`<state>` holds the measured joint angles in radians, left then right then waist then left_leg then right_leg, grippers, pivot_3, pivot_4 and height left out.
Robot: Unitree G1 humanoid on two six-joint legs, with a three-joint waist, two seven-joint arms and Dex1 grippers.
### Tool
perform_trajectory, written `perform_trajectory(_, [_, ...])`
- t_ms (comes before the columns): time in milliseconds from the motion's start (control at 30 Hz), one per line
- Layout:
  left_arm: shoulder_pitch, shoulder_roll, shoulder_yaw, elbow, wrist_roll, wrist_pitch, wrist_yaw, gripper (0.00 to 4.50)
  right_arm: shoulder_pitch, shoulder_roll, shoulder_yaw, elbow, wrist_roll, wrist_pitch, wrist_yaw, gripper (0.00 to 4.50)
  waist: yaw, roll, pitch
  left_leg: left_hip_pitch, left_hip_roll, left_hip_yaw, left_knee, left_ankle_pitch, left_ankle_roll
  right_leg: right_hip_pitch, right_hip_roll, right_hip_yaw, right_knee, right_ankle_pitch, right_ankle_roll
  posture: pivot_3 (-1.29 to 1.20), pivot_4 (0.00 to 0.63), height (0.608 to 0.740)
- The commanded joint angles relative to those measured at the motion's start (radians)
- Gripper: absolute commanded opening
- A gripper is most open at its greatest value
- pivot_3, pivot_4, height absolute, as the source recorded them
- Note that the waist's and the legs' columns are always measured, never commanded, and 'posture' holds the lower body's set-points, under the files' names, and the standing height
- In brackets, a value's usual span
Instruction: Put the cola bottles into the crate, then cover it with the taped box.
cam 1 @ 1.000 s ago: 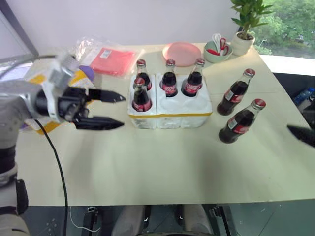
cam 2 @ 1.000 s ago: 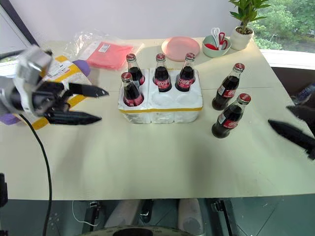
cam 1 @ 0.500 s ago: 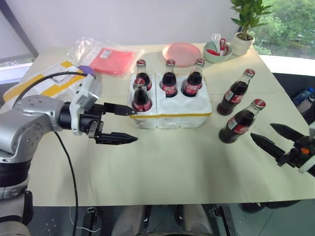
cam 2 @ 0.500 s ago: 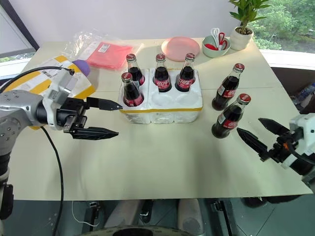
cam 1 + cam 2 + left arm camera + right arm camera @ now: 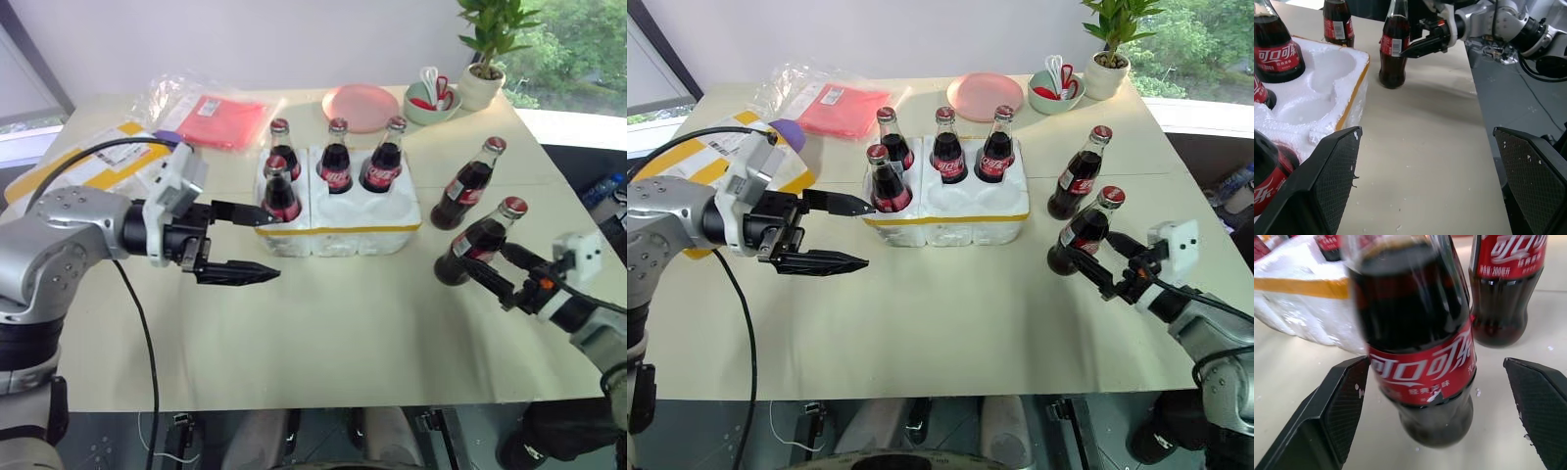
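Near the table's (image 5: 950, 323) right edge — right gripper (image 5: 1106, 264), fingers apart, straddles a standing cola bottle (image 5: 1080, 232) | crate (image 5: 950, 211) mid-table — four bottles | left gripper (image 5: 847, 233) spread wide, empty | taped box (image 5: 710, 162) at left edge.

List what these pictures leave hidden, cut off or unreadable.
- Taped box: head views, the left arm covers most of it; shipping label too small to read.
- Front-left bottle: left wrist view, cut by the edge and a finger of the left gripper.
- Near loose bottle: right wrist view, cap cut off; the right gripper is open around it, contact unclear.
- Crate: bottle bases hidden in its holes.
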<state>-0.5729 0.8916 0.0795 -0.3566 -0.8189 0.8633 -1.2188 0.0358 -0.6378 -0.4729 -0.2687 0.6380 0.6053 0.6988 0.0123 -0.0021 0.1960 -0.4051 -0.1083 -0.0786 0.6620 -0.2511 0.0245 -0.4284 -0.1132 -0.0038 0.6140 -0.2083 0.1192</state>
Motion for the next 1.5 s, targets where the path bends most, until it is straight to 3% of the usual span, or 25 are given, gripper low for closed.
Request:
perform_trajectory(33, [-0.023,0.005,0.002,-0.017,-0.008,-0.015,0.000,4.47,-0.045,0.019,0.037,0.035,-0.018,-0.039,-0.008,4.50,0.000,0.000,0.000,0.000,0.000,0.000,0.000,0.000,0.000,0.000,0.000,0.000,0.000,0.000,0.000,0.00,0.150,0.740])
perform_trajectory(100, [-0.024,0.007,0.001,-0.017,-0.009,-0.017,0.001,4.47,-0.060,0.027,0.049,0.051,-0.023,-0.050,-0.010,4.50,0.000,0.000,0.000,0.000,0.000,0.000,0.000,0.000,0.000,0.000,0.000,0.000,0.000,0.000,0.001,0.00,0.150,0.740])
perform_trajectory(267, [-0.027,0.008,0.001,-0.010,-0.007,-0.018,0.005,4.50,-0.069,0.027,0.019,-0.015,0.063,-0.020,0.012,2.85,0.000,0.000,0.000,0.000,0.000,0.000,0.000,0.000,0.000,0.000,0.000,0.000,0.000,0.001,0.001,0.00,0.150,0.740])
perform_trajectory(433, [-0.007,0.004,0.011,-0.021,-0.013,-0.018,0.021,4.50,-0.134,-0.026,-0.058,-0.110,0.260,0.078,0.011,2.87,-0.001,0.002,0.001,-0.001,0.000,0.000,-0.001,0.000,0.000,-0.002,0.000,0.000,0.000,0.001,0.001,0.00,0.150,0.740])
perform_trajectory(567, [0.005,0.002,0.016,-0.023,-0.011,-0.026,0.034,4.50,-0.309,-0.067,-0.088,-0.110,0.462,0.170,-0.059,2.87,-0.007,0.003,0.002,-0.002,0.000,0.001,-0.001,0.000,0.000,-0.003,-0.001,0.000,0.000,0.001,0.001,0.00,0.150,0.740])
perform_trajectory(667, [0.007,-0.005,0.016,-0.016,-0.005,-0.037,0.046,4.50,-0.490,-0.066,-0.025,-0.075,0.520,0.201,-0.095,2.87,-0.007,0.003,0.002,-0.002,0.001,0.000,-0.001,0.000,0.000,-0.003,0.000,0.000,0.000,0.001,0.001,0.00,0.150,0.740])
perform_trajectory(833, [0.009,-0.012,0.022,-0.016,-0.007,-0.049,0.065,4.50,-0.705,-0.004,0.168,0.032,0.390,0.173,-0.104,2.87,-0.006,0.003,0.002,-0.003,0.001,0.000,-0.002,0.000,0.000,-0.004,-0.001,0.000,0.000,0.001,0.001,0.00,0.150,0.740])
perform_trajectory(1000, [0.023,-0.009,0.039,-0.028,-0.010,-0.052,0.083,4.50,-0.809,0.075,0.322,0.152,0.233,0.119,-0.084,2.87,-0.001,0.002,0.002,-0.004,-0.001,0.000,-0.002,0.000,0.000,-0.006,0.000,0.000,0.001,0.001,0.001,0.00,0.150,0.740])
perform_trajectory(1167, [0.042,-0.002,0.063,-0.044,-0.016,-0.050,0.099,4.50,-0.824,0.113,0.468,0.265,0.052,0.044,-0.016,2.87,-0.003,0.002,0.002,-0.005,-0.002,0.000,-0.002,0.001,-0.001,-0.008,0.000,0.000,0.002,0.001,0.001,0.00,0.150,0.740])
perform_trajectory(1500, [0.057,-0.003,0.080,-0.061,-0.024,-0.048,0.122,4.50,-0.804,0.192,0.595,0.311,-0.120,0.009,0.032,2.87,-0.015,0.002,0.002,-0.006,-0.001,0.001,-0.004,0.001,-0.003,-0.011,0.000,0.000,0.004,0.001,0.001,0.00,0.150,0.740])
